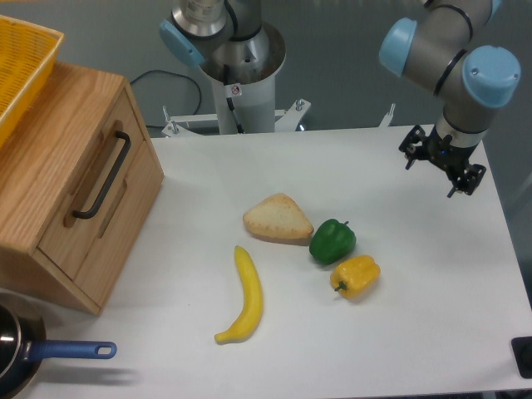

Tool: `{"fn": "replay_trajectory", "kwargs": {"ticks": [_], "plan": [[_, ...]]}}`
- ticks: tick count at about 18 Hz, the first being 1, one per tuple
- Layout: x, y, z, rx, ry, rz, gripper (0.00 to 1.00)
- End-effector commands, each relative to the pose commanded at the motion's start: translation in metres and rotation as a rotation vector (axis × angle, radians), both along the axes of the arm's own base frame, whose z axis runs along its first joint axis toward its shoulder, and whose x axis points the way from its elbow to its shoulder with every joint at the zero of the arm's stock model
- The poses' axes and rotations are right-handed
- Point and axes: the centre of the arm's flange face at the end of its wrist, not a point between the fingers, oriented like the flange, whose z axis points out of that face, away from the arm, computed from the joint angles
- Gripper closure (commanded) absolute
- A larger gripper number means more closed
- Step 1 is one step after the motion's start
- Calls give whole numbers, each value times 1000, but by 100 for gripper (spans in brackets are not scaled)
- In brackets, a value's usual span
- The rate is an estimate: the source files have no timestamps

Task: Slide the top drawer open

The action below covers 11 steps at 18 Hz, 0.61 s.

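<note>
Oak top drawer [87, 195] sits shut, far from my gripper [440, 166] — jaws parted, empty — so I should grip its black bar handle [104, 176] squarely.

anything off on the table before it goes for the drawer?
Nothing spilled or damaged. The top drawer looks closed. The banana, bread, green pepper and yellow pepper lie loose mid-table, the peppers touching. The tool hangs at the far side from the cabinet; its jaws are open.
</note>
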Motion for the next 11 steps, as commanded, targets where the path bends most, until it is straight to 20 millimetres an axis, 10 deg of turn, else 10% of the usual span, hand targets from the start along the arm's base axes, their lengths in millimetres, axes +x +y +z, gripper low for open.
{"fn": "replay_trajectory", "kwargs": {"ticks": [11], "plan": [[2, -5, -12, 36, -36, 57, 0]]}}
